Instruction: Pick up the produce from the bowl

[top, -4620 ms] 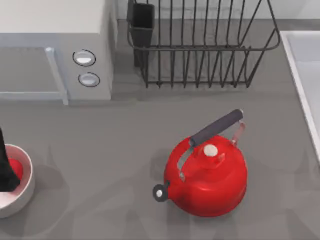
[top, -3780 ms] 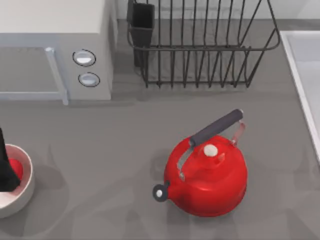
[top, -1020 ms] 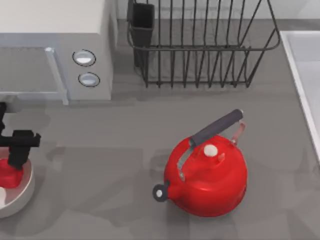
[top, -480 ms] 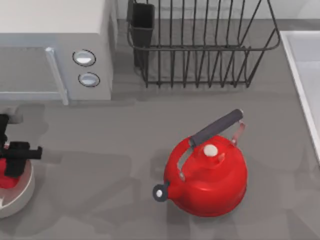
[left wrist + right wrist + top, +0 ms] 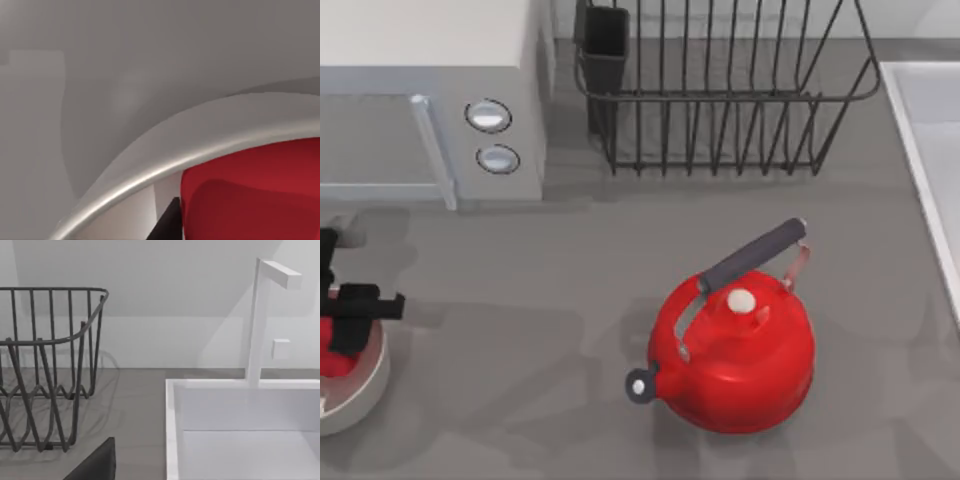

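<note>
The left pincer (image 5: 340, 335) is at the produce (image 5: 332, 358) inside the bowl (image 5: 365, 385).

I see even, soft, fairly bright light. Faint overlapping shadows spread across the gray tabletop (image 5: 570, 290) around the red kettle (image 5: 735, 350), which carries a mild sheen. The bowl (image 5: 150, 165) rim shows a glossy highlight up close.
</note>
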`<state>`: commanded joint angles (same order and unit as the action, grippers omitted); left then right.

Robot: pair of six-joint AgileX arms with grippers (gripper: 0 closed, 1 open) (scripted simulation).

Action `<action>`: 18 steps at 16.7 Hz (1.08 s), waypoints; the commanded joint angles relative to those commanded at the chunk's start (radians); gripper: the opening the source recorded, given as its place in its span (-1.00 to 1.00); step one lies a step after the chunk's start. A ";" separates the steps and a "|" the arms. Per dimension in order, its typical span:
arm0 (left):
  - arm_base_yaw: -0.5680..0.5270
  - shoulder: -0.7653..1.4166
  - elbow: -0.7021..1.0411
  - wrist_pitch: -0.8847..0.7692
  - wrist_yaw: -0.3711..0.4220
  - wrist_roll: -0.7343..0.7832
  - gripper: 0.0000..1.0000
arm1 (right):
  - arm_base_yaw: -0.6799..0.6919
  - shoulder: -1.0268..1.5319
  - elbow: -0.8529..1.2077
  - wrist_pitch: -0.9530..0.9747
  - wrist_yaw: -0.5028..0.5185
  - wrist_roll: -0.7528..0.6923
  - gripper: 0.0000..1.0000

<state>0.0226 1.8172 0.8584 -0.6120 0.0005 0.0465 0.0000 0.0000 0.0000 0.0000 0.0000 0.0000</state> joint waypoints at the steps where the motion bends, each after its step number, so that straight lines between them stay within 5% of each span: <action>1: 0.000 0.000 0.000 0.000 0.000 0.000 -0.06 | 0.000 0.000 0.000 0.000 0.000 0.000 1.00; 7: 0.000 0.000 0.000 0.000 0.000 0.000 -0.96 | 0.000 0.000 0.000 0.000 0.000 0.000 1.00; 15: 0.000 0.000 0.000 0.000 0.000 0.000 -1.00 | 0.000 0.000 0.000 0.000 0.000 0.000 1.00; 16: -0.001 -0.176 0.018 -0.122 -0.017 0.023 -1.00 | 0.000 0.000 0.000 0.000 0.000 0.000 1.00; 18: -0.001 -0.173 0.032 -0.135 -0.017 0.023 -1.00 | 0.000 0.000 0.000 0.000 0.000 0.000 1.00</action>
<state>0.0212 1.6438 0.8900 -0.7471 -0.0163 0.0691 0.0000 0.0000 0.0000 0.0000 0.0000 0.0000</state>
